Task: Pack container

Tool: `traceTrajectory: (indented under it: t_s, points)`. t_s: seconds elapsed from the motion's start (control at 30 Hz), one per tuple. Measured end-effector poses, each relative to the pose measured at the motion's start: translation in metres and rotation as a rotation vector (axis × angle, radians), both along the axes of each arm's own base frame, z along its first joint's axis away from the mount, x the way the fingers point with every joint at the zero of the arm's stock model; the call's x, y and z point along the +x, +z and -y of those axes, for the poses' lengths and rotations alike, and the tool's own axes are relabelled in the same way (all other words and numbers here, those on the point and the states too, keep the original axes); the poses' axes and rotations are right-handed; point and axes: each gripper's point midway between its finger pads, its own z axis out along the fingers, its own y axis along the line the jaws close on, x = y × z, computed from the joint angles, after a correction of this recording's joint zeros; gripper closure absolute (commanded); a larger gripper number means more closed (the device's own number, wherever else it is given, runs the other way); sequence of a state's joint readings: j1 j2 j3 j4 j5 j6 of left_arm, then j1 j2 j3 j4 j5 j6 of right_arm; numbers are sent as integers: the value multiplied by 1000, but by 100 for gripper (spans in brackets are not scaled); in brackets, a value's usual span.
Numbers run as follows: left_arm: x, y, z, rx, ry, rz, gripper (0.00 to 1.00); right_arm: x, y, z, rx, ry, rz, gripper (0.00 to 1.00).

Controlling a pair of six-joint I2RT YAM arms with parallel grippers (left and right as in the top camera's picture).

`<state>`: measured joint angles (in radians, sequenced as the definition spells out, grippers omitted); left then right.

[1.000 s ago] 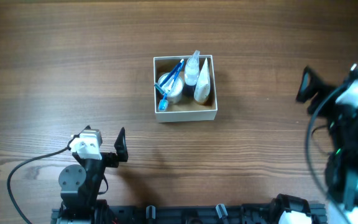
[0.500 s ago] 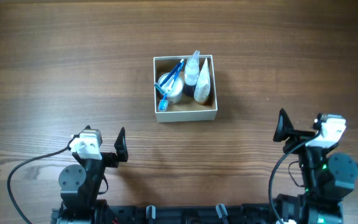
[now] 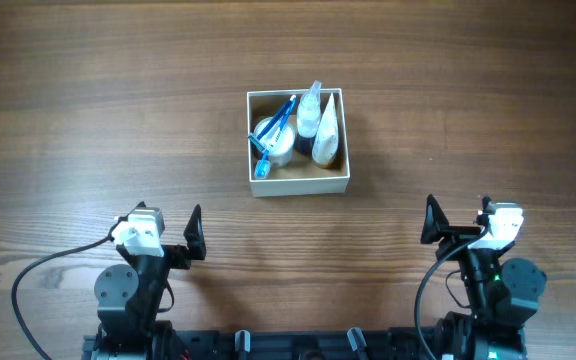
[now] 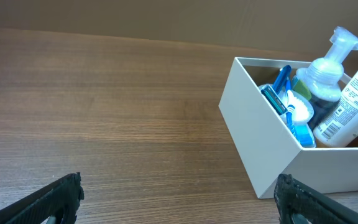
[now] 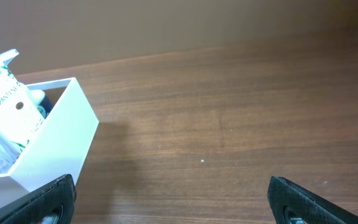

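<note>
The container [image 3: 300, 181], a square white box with a tan inside, sits mid-table. It holds a blue razor [image 3: 276, 128], a white pump bottle [image 3: 311, 106], a white tube [image 3: 326, 134] and a small round white jar [image 3: 278, 148]. It also shows in the left wrist view [image 4: 260, 134] and in the right wrist view [image 5: 51, 146]. My left gripper [image 4: 179, 200] is open and empty at the near left edge, well short of the box. My right gripper [image 5: 173, 200] is open and empty at the near right edge.
The table [image 3: 118, 110] is brown wood. Both arm bases sit along the near edge, the left [image 3: 128, 290] and the right [image 3: 493, 290]. Nothing else lies on the wood around the box.
The right arm has swung down from the far right and drawn back to the near edge. The left arm and the box have not moved.
</note>
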<state>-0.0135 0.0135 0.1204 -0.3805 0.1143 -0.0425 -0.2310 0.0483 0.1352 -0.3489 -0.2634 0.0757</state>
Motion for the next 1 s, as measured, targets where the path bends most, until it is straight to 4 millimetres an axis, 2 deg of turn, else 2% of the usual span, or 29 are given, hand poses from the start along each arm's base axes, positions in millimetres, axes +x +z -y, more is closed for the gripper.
traceTrajectory:
  t_s: [1.0]
  points:
    - [0, 0, 0, 0, 0, 0, 0, 0, 3, -1, 11, 2, 28, 0]
